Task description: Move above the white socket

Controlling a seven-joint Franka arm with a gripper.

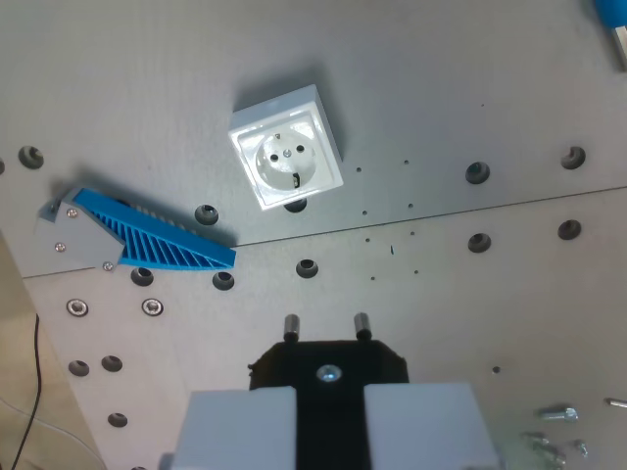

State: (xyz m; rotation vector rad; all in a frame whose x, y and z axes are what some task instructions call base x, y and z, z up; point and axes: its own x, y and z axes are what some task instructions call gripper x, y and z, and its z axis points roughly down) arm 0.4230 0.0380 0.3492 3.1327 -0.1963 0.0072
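At the bottom edge of the wrist view we see our pincer [326, 392] pointing down at the table [470, 88], its two pale grey fingers [240, 426] pressed against a black plug [328, 370] that sits between them. So we are clamped narrowly on that plug, whose two metal pins [291, 327] stick out toward the upper part of the view, and a small screw head shows on its black body.

Up the view from the plug, well apart from it and a little toward the wrist view's left, lies the white socket [286, 148]. It rests flat on the grey metal table, turned at a slight angle, with its round recess and two contact holes facing us. Its lower edge sits just above a seam that runs across the table, and one mounting hole is partly covered by it.

Toward the wrist view's left of the socket lies a blue ribbed wedge [162, 241] fixed to a grey bracket [71, 243], apart from the socket. Loose screws [556, 414] lie at the lower right corner.
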